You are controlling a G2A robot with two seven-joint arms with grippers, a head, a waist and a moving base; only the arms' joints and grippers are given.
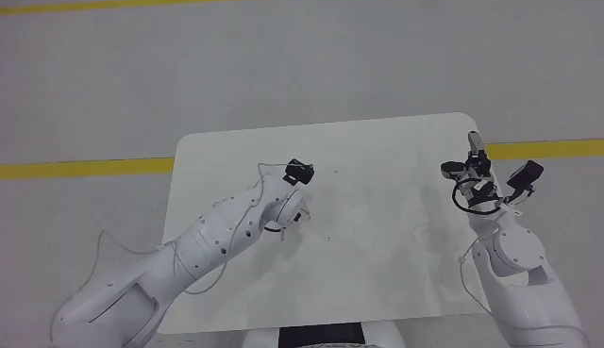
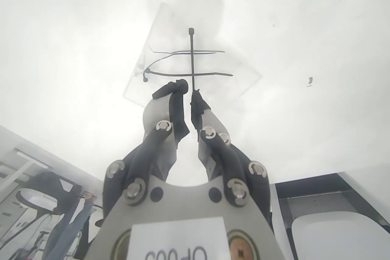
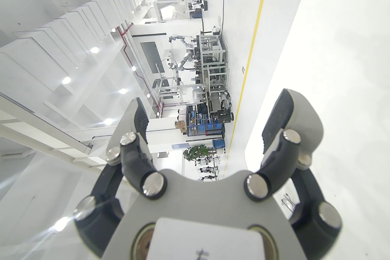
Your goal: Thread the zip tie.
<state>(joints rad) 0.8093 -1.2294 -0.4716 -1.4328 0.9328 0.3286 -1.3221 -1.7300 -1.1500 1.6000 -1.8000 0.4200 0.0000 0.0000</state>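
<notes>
The zip tie is a thin black strap, light and springy. I judge it stiff enough to hold its line but likely to bow or twist if gripped far from the end being fed. Its smooth sides could also slip between the pads. The left end effector is narrowed almost shut but does not pinch the strap at its tail. The head points away from the wrist, out over a clear flat tray on the desk. I cannot tell whether the strap is lifted or rests on what lies below it. For threading, a hold just behind the tail tip would likely keep the end steady. The other hand would do best to take the small blocky head, which gives the firmest purchase. The tray holds two spare ties, lying roughly parallel to each other. The strap crosses both at about a right angle. One of them curls at the end near the tray's rim. The right end effector is spread wide with nothing in it. It sits at the desk's far right edge, well apart from the tray, and points out toward the room.
</notes>
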